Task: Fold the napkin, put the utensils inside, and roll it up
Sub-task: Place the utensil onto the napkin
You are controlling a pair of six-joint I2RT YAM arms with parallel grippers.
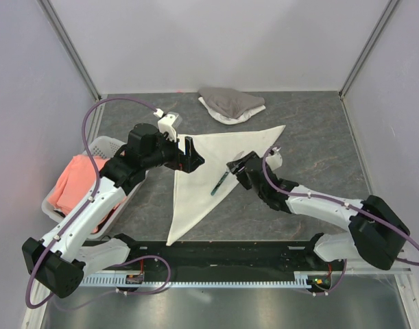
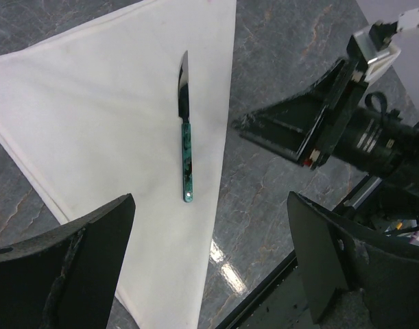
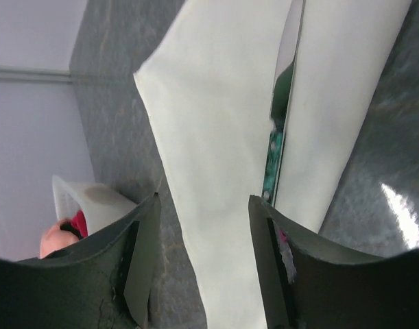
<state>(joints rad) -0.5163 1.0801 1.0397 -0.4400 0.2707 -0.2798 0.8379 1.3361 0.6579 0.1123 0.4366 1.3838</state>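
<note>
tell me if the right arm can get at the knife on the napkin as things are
Probably yes. The right gripper is open and close to the knife, which lies bare on the napkin with nothing over it. The left gripper sits off to the other side.

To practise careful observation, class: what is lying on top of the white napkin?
One knife, with a green-patterned handle and a dark blade, lies flat on the triangular napkin, near its long edge. Whether anything sits between or under the cloth layers cannot be seen.
</note>
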